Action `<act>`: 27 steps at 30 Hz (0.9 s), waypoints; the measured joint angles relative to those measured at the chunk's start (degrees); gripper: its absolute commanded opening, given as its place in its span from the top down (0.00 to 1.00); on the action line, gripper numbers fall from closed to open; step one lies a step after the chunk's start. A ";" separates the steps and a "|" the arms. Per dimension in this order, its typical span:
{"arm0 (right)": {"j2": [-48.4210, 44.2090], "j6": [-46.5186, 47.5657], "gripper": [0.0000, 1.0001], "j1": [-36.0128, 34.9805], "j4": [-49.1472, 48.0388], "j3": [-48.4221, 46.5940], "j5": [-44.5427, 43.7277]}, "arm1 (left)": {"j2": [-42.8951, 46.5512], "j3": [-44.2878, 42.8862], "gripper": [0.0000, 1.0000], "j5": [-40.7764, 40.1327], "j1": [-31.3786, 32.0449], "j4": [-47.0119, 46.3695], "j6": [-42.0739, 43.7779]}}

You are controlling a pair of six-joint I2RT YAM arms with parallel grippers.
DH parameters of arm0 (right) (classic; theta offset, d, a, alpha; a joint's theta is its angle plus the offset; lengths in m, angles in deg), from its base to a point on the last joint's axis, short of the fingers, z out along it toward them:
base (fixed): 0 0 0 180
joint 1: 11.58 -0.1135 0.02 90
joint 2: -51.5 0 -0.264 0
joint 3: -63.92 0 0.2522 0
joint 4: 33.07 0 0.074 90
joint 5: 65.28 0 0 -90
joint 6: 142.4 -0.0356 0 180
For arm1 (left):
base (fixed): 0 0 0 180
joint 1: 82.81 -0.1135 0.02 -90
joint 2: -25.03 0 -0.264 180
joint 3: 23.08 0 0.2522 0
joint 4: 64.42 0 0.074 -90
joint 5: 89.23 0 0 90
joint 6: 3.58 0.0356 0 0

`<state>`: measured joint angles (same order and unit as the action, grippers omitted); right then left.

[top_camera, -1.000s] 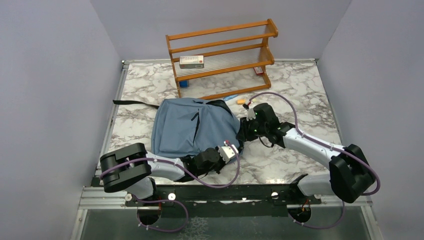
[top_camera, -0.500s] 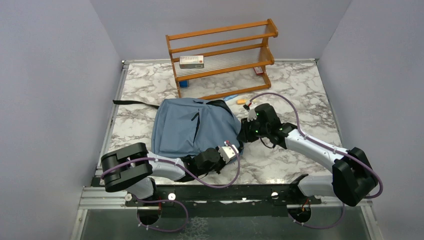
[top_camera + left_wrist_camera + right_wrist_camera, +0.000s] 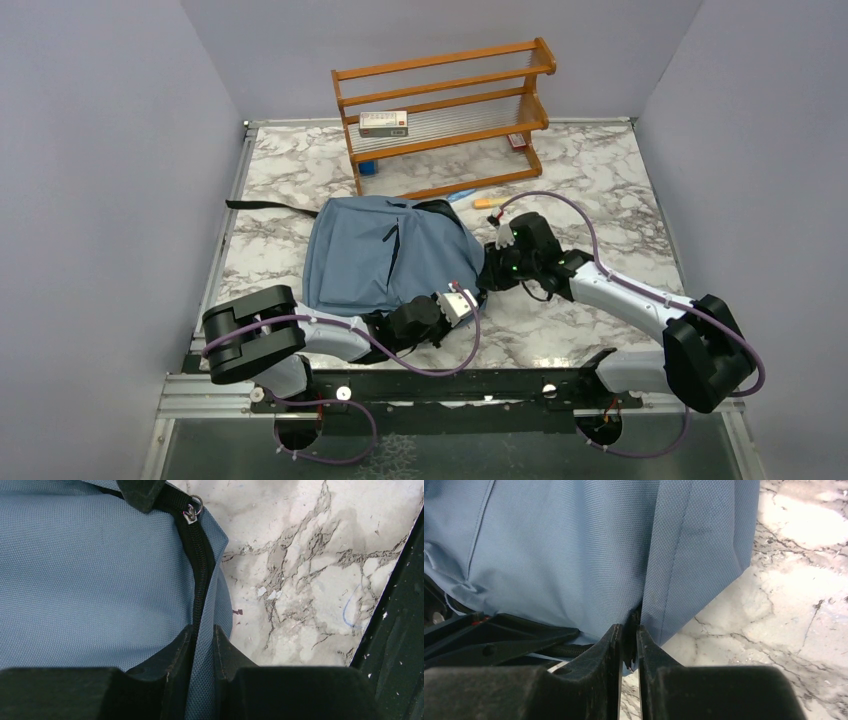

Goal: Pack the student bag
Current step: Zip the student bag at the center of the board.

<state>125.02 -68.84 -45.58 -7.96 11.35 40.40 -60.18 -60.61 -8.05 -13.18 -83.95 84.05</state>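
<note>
Top external camera sits high above and behind the arm bases, angled down and forward, a wide far view over the whole white-grey marble-pattern tabletop (image 3: 600, 170) to the orange wooden slatted rack (image 3: 450, 122) at the back. Left wrist camera looks out past the left gripper (image 3: 202, 632), very close on the soft dusty-blue fabric backpack (image 3: 90, 575) by its black zipper (image 3: 200, 565). Right wrist camera looks past the right gripper (image 3: 628, 630), equally close on the backpack's side edge. All three views share backpack and marble.
</note>
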 measured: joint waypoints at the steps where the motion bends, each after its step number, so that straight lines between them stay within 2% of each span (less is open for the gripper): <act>1: 0.00 -0.04 0.87 0.00 0.00 0.02 0.09 | 0.00 0.00 0.80 0.00 0.00 -0.02 0.00; 7: -0.31 -0.50 0.99 0.00 -0.17 0.33 0.11 | -0.22 -0.11 0.80 0.00 0.00 -0.09 0.00; 22: -9.66 -0.31 0.99 -0.02 -0.98 1.38 0.02 | -0.22 -0.11 0.80 0.07 0.00 -0.22 0.00; 25: -9.68 -0.74 0.99 0.00 -1.18 1.51 -1.36 | -0.24 -0.11 0.85 0.26 0.00 -0.24 0.02; 27: -9.53 -1.16 0.99 -0.02 -1.68 1.51 -3.04 | -0.24 -0.11 0.98 0.44 0.00 -0.26 0.02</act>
<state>115.49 -70.00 -45.60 -9.64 12.86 37.36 -60.42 -60.72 -7.62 -13.18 -84.22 84.07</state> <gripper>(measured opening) 0.016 0.174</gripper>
